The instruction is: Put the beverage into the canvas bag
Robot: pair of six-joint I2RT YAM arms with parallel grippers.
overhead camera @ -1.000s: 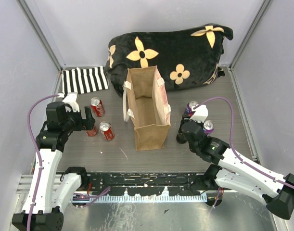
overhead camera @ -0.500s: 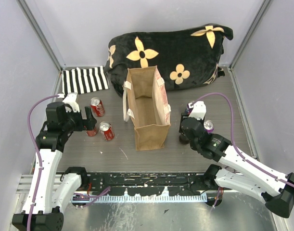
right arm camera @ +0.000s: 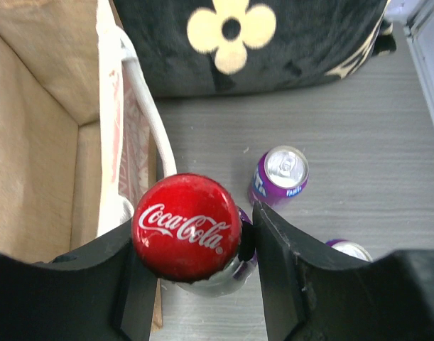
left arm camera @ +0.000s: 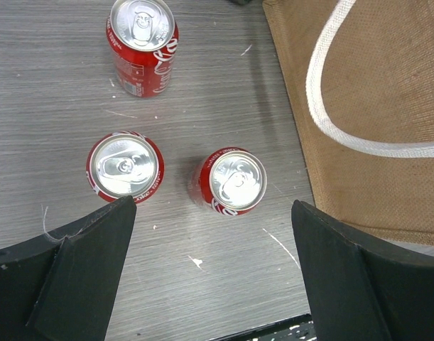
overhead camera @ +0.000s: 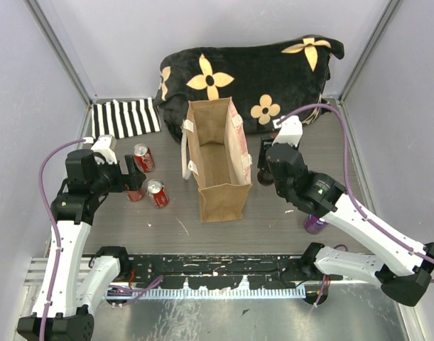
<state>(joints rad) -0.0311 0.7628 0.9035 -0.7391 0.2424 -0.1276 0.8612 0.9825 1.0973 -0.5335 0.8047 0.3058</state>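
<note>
The canvas bag stands open mid-table; it also shows in the right wrist view and the left wrist view. My right gripper is shut on a bottle with a red Coca-Cola cap, held just right of the bag's right wall. My left gripper is open and empty, hovering over red cola cans left of the bag. A third red can stands farther back.
A purple can stands right of the bottle and another nearer; one purple can shows under my right arm. A black cushion with tan flowers lies behind the bag. A striped cloth lies at back left.
</note>
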